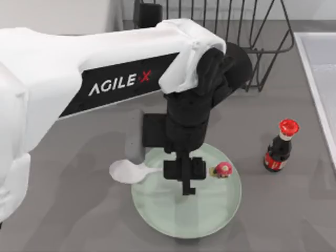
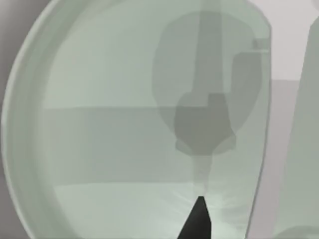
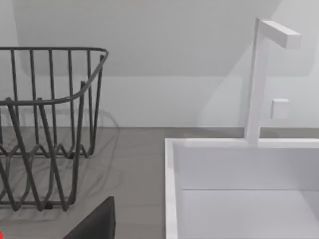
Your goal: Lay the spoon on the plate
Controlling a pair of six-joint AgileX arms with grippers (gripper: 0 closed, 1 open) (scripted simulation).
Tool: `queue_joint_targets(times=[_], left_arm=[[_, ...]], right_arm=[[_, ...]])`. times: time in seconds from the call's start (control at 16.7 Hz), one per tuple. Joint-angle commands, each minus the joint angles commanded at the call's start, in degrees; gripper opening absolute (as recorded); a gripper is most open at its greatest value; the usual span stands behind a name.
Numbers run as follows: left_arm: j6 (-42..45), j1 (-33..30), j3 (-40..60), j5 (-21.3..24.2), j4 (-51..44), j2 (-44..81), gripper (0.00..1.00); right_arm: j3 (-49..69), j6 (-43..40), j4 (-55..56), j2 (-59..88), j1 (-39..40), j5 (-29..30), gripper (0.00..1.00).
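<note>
Grey worktop point(image 1: 73, 210) carries a pale-green plate point(image 1: 210, 220) near the front centre, with a dark wire rack point(image 1: 262, 47) at the back and a white sink point(image 3: 239, 199) at the right edge. The left arm, lettered "AGILE X" on its dark side panel, reaches over the plate and covers much of it. The left gripper point(image 1: 188, 190) hangs just above the plate's middle; whether its fingers are parted or closed cannot be told. The spoon point(image 1: 126, 170) is above the plate with its white bowl out past the left rim, its handle hidden under the gripper, its pink-red knob over the plate. A red-capped bottle point(image 1: 278, 149) stands to the right; its label cannot be read.
</note>
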Motion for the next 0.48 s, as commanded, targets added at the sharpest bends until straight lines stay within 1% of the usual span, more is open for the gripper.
queue_joint_targets(times=[0.24, 0.48], left_arm=[[-0.3, -0.3, 0.8, -0.9, 1.9, 0.2, 0.00], [-0.7, -0.8, 2.3, -2.7, 5.7, 0.2, 0.00]], right_arm=[[0.0, 0.0, 0.0, 0.0, 0.0, 0.0, 1.00], [0.0, 0.0, 0.0, 0.0, 0.0, 0.0, 1.00]])
